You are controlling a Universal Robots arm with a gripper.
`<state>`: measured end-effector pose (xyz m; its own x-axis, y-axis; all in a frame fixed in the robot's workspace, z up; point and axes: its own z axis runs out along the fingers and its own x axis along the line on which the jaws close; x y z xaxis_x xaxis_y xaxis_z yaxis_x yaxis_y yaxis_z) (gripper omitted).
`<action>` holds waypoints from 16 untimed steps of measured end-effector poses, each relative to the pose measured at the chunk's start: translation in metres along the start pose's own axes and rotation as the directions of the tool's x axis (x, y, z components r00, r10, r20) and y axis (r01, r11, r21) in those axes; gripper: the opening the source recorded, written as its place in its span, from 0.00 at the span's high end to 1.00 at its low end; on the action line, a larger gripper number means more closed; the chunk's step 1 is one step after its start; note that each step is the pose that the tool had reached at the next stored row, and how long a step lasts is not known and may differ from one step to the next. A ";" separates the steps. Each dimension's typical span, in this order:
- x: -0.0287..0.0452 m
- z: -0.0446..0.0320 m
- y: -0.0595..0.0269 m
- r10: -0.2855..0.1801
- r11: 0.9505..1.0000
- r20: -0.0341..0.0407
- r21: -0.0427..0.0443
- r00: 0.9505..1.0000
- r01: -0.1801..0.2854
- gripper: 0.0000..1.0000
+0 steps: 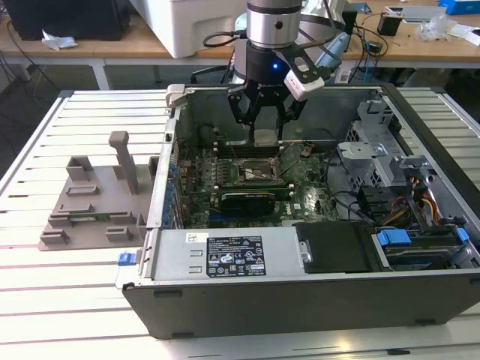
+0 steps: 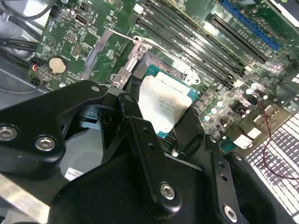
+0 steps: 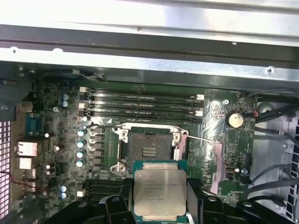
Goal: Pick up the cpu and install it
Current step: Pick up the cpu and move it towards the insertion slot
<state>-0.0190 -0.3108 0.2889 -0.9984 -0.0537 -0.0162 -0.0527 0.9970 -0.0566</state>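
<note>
- First wrist view: chip (image 3: 160, 191), square, silver lid on a green rim. It is held in the air over the motherboard (image 3: 219, 116), just short of the socket's near edge, and is not seated.
- Gripper (image 1: 265, 132): black fingers clamped on two opposite edges of the chip, which looks level.
- Socket (image 3: 148, 148): empty and dark, contacts bare. Its metal frame (image 3: 218, 161) is swung open to one side.
- Surroundings: memory slots (image 3: 145, 100) lie beyond the socket's far edge, with a coin battery (image 3: 235, 119) off to one side. All sit inside the computer case (image 1: 300, 304), which lies open on a slatted table (image 1: 67, 300). A grey tray (image 1: 90, 202) is beside it, at the exterior view's left.
- Risk, judged: a chip lowered off-square or wrongly turned would bend the socket's contacts. A small offset or tilt in the grip could cause this.
- Risk, judged: the hold is on thin edges only, so a slip would drop the chip onto the bare contacts.
- Risk, judged: a finger could catch the open frame.
- Writing: fine print on the chip's lid, and a white label (image 1: 234, 255) on the power supply box (image 1: 172, 259) at the case's front edge. Neither is read off here.
</note>
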 end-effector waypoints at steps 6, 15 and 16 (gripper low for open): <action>-0.0027 0.0152 0.0022 0.000 1.000 0.000 0.011 1.000 0.000 0.45; -0.0032 0.0205 0.0024 0.000 1.000 -0.001 0.013 1.000 0.000 0.45; -0.0032 0.0205 0.0024 0.000 1.000 -0.001 0.013 1.000 0.000 0.45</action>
<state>-0.0155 -0.3094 0.2684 -0.9984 -0.0540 -0.0155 -0.0528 0.9962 -0.0695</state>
